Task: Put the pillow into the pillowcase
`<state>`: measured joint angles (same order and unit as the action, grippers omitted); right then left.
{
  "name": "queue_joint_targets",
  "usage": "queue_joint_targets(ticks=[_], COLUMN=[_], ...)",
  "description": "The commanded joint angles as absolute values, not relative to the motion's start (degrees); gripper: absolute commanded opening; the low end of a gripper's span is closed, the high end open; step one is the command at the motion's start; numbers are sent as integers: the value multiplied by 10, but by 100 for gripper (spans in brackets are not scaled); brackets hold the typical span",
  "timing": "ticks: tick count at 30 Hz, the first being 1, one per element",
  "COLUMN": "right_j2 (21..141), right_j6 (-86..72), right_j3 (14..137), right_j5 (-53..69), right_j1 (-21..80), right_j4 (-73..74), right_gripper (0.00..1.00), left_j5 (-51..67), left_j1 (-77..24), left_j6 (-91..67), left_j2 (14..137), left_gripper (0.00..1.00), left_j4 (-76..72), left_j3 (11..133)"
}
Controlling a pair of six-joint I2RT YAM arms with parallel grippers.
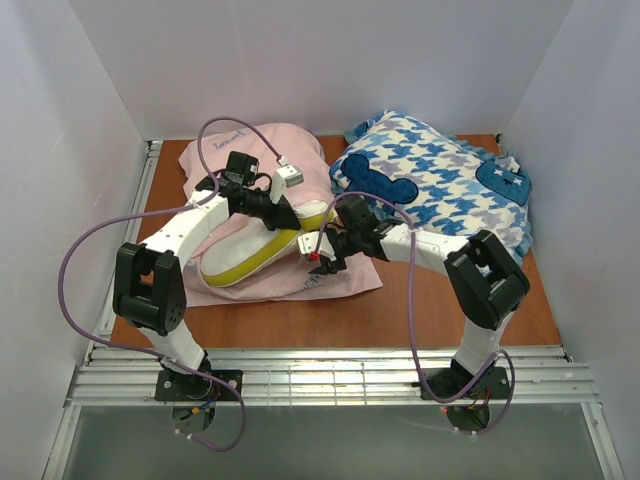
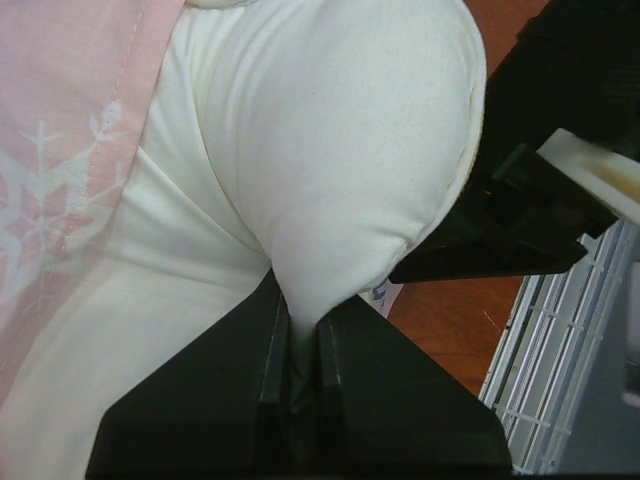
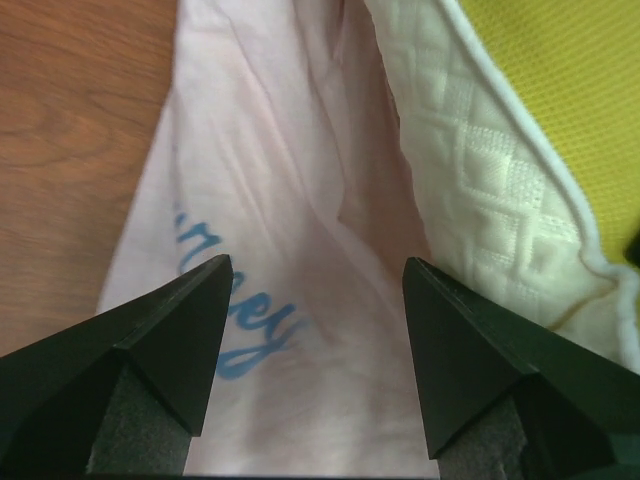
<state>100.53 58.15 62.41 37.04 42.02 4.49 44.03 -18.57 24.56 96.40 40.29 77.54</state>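
The white pillow (image 1: 232, 252), with its yellow side edge, lies tilted on the pale pink pillowcase (image 1: 330, 282) at the table's left middle. My left gripper (image 1: 287, 216) is shut on the pillow's far end. In the left wrist view a pinch of white pillow (image 2: 330, 150) fabric sits between the closed jaws of the left gripper (image 2: 300, 330), with snowflake-printed pillowcase (image 2: 60, 160) at the left. My right gripper (image 1: 320, 256) is open just above the pillowcase (image 3: 290, 200), over its blue lettering. Nothing is between the fingers of the right gripper (image 3: 315, 275), and the quilted pillow (image 3: 480, 180) lies to their right.
A blue-and-white houndstooth cushion (image 1: 440, 185) fills the back right of the wooden table (image 1: 400, 320). White walls close in the left, back and right. A metal rail (image 1: 330, 380) runs along the near edge. Purple cables loop over both arms.
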Motion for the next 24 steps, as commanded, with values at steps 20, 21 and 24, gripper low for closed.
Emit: queue_joint_targets(ticks=[20,21,24], right_j2=[1244,1246,1250], right_j6=[750,757,792], right_j3=[828,831,859], right_j5=[321,322,325], right_j1=[438,439,447], right_j4=[146,175,261], right_gripper=[40,35,12], left_j5=[552,549,550], left_j1=[-156,-156,-152], left_j6=[221,221,219], left_j2=[919,918,920], left_gripper=[0,0,0], left_j4=[429,428,425], left_j3=[765,763,760])
